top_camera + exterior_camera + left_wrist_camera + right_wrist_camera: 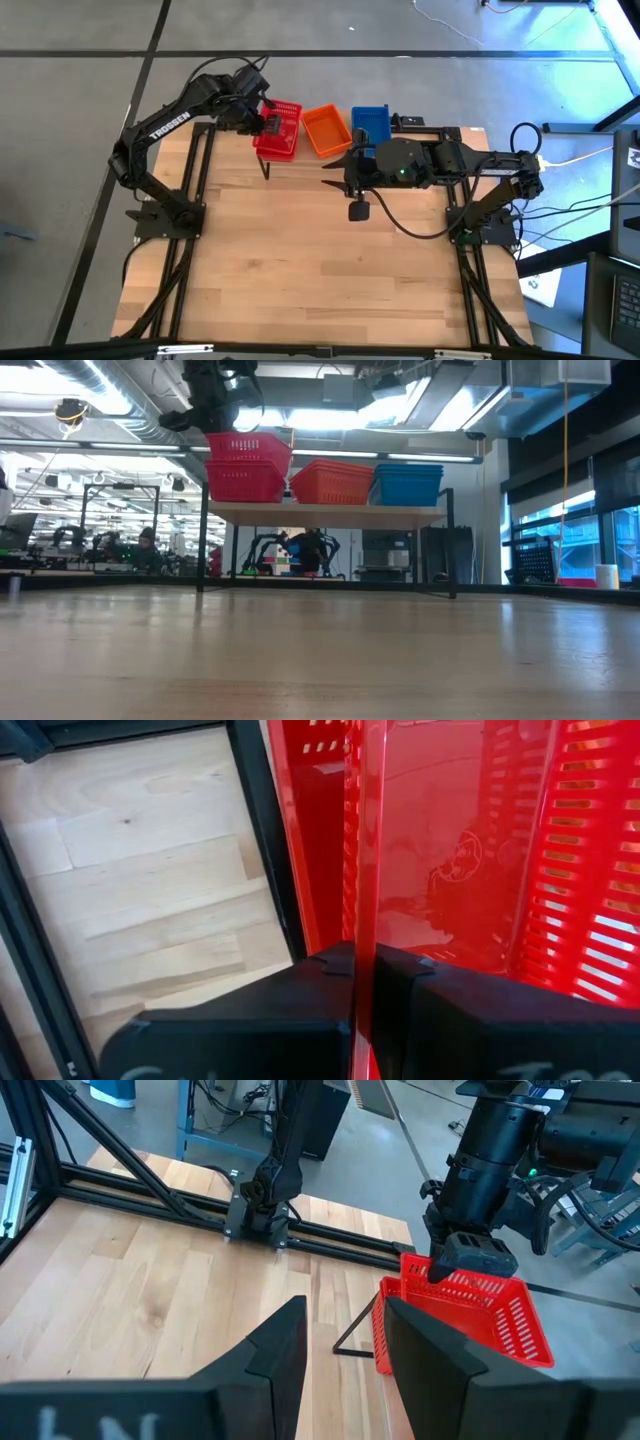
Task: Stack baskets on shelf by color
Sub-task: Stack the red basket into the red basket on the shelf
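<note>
1. Left gripper (268, 122) clamped on the rim wall of the top red basket (281, 128), thin red wall pinched between both fingers (300, 1010) in the left wrist view.
2. Top red basket sitting tilted on the red stack (245, 481) at the left end of the shelf (330, 514).
3. Orange baskets (326, 130) mid-shelf, blue baskets (369, 121) at the right end.
4. Right gripper (340, 167) hanging over the table (330, 260) just in front of the shelf, fingers (275, 1345) spread apart, nothing between them.
</note>
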